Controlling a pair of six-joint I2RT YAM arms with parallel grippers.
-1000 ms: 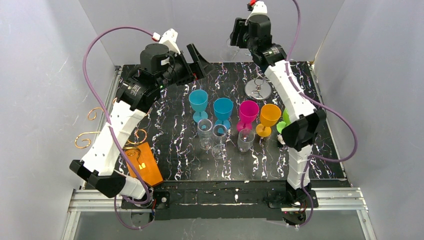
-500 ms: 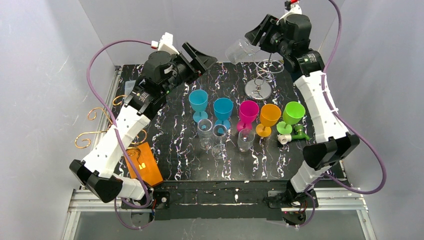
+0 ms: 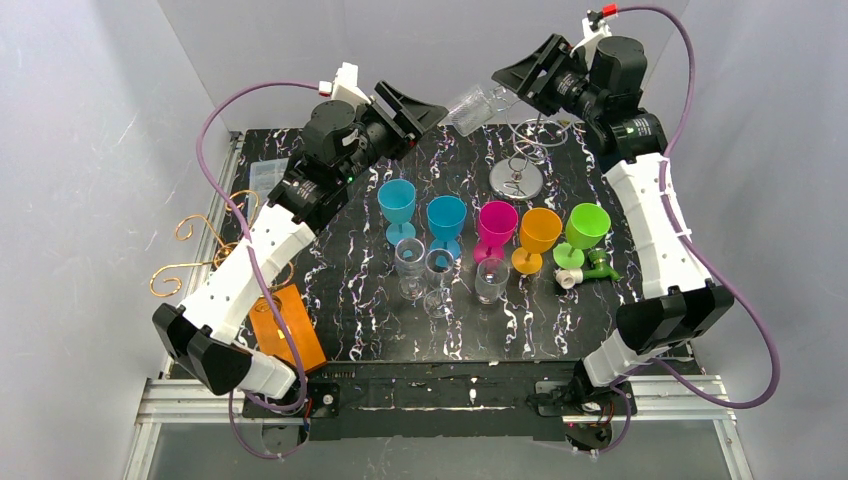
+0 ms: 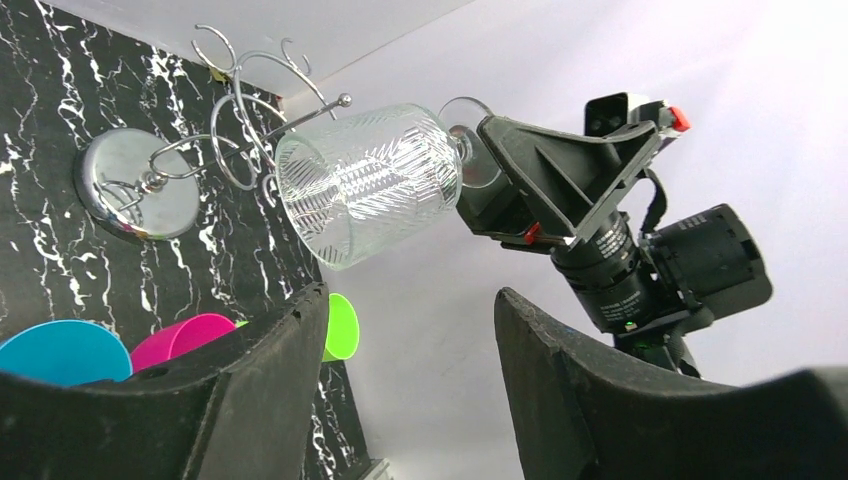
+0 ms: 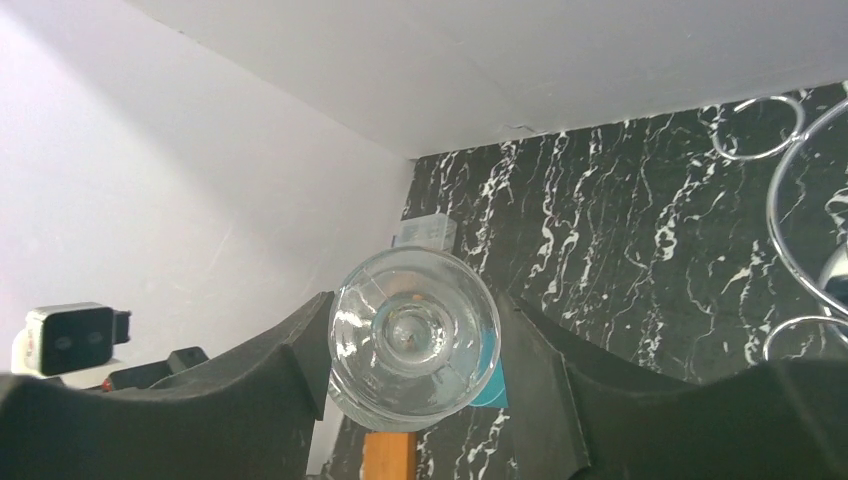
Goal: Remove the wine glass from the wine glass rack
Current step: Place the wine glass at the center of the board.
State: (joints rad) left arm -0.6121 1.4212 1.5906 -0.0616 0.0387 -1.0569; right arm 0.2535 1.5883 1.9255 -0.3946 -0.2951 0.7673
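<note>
A clear ribbed wine glass (image 3: 478, 103) hangs tilted in the air just left of the chrome wine glass rack (image 3: 517, 175), free of its hooks. My right gripper (image 3: 507, 82) is shut on the glass's foot, which fills the space between its fingers as the wine glass (image 5: 415, 337) in the right wrist view. My left gripper (image 3: 425, 110) is raised just left of the bowl, open and holding nothing. In the left wrist view the wine glass (image 4: 365, 180) lies above and beyond my left gripper (image 4: 410, 295), with the rack (image 4: 135, 185) behind it.
A row of plastic goblets crosses the mat: two blue (image 3: 397, 205), magenta (image 3: 496, 226), orange (image 3: 539, 235), green (image 3: 586, 226). Three clear glasses (image 3: 437, 275) stand before them. An orange block (image 3: 287, 327) and a gold wire stand (image 3: 175, 275) are at the left.
The right arm swung right and up, holding the glass just left of the rack. The left gripper rose toward the glass bowl and its jaws narrowed.
</note>
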